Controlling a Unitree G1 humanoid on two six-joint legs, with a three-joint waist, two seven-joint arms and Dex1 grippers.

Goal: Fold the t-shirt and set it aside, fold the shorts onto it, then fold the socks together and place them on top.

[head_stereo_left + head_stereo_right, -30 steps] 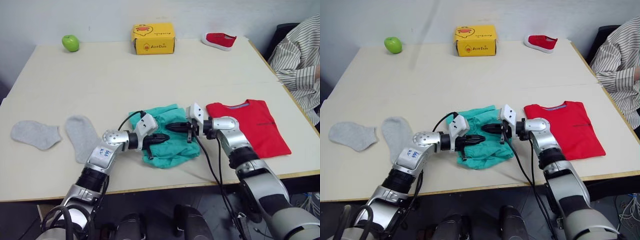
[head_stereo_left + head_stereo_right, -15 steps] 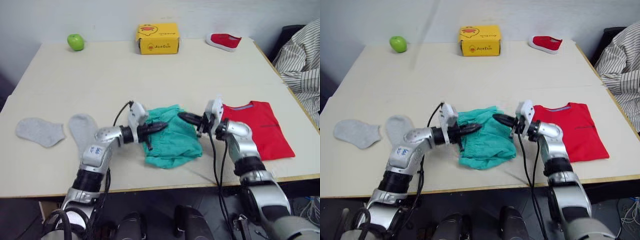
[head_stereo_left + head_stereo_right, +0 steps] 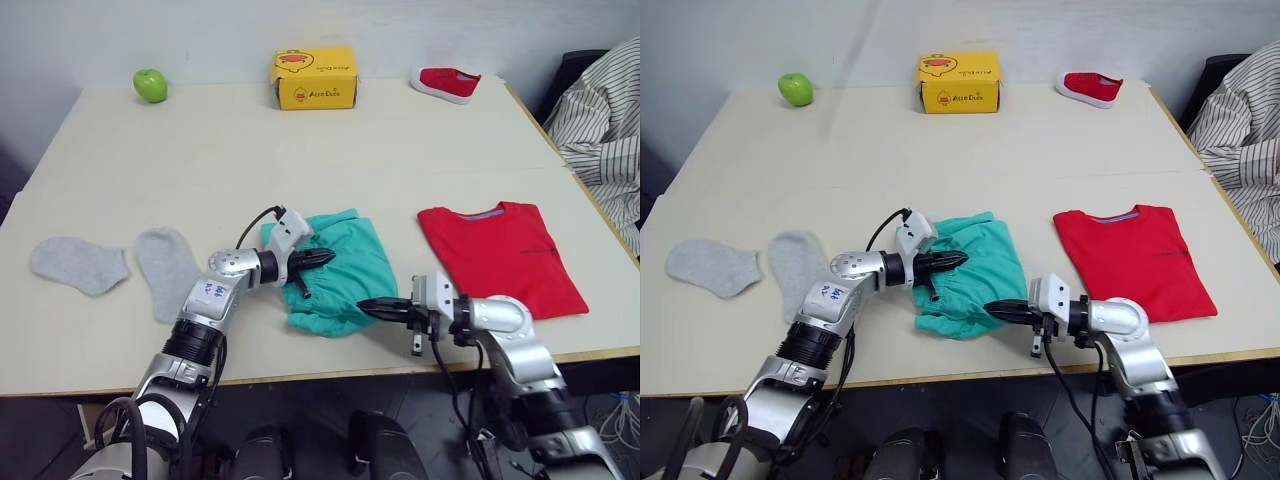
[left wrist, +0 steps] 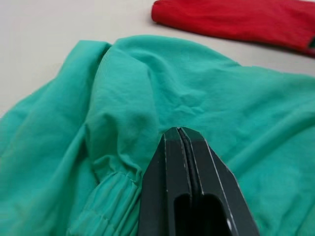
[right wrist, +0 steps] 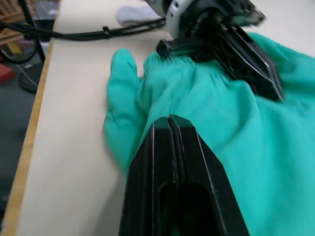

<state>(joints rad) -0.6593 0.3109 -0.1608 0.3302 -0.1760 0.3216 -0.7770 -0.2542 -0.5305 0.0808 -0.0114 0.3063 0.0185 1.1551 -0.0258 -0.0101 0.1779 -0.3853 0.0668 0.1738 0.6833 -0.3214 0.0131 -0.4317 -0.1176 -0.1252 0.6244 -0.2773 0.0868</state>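
The teal shorts (image 3: 345,275) lie crumpled at the middle of the table near its front. My left gripper (image 3: 327,257) is shut, its tip resting on the shorts' left part by the gathered waistband (image 4: 106,196), with no cloth between the fingers. My right gripper (image 3: 366,307) is shut too and points at the shorts' near right edge (image 5: 123,123). The red t-shirt (image 3: 500,255) lies folded flat to the right of the shorts. Two grey socks (image 3: 78,265) (image 3: 166,272) lie apart from each other at the left.
At the back of the table (image 3: 200,160) stand a green apple (image 3: 150,84), a yellow box (image 3: 313,77) and a small red shoe (image 3: 445,82). A person's striped sleeve (image 3: 600,110) is at the right edge. A black cable (image 3: 250,228) trails from my left wrist.
My right gripper has left the shorts' far right side and come down toward the table's front, low by their near edge. The left gripper stays on the shorts. The camera shifted.
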